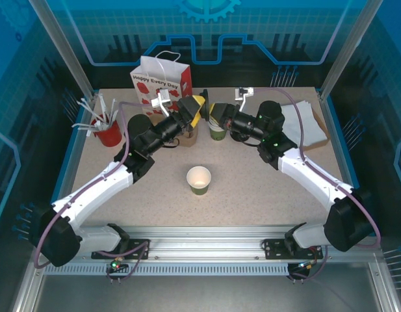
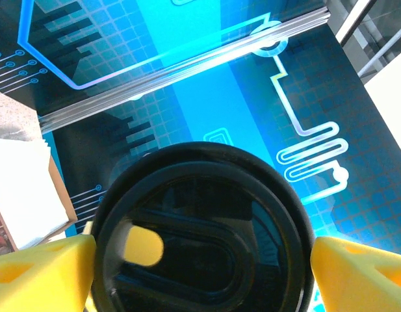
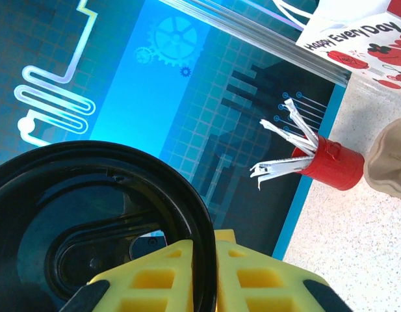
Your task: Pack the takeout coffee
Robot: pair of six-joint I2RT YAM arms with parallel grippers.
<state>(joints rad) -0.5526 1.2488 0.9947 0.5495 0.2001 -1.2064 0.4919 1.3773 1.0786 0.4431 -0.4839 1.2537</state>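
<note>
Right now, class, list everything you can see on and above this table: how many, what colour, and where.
open paper cup: one, green, cream inside, centre of the table, lidless.
black lid: one, black, up between both grippers.
stack of cups: one, green, back centre, beside the grippers.
gift bag: one, white with red fruit, back edge.
red holder: one, red, white packets inside, back left.
napkins: one pile, white, back right.
left gripper: one, yellow fingers, either side of the lid.
right gripper: one, yellow fingers, shut on the lid's rim.
</note>
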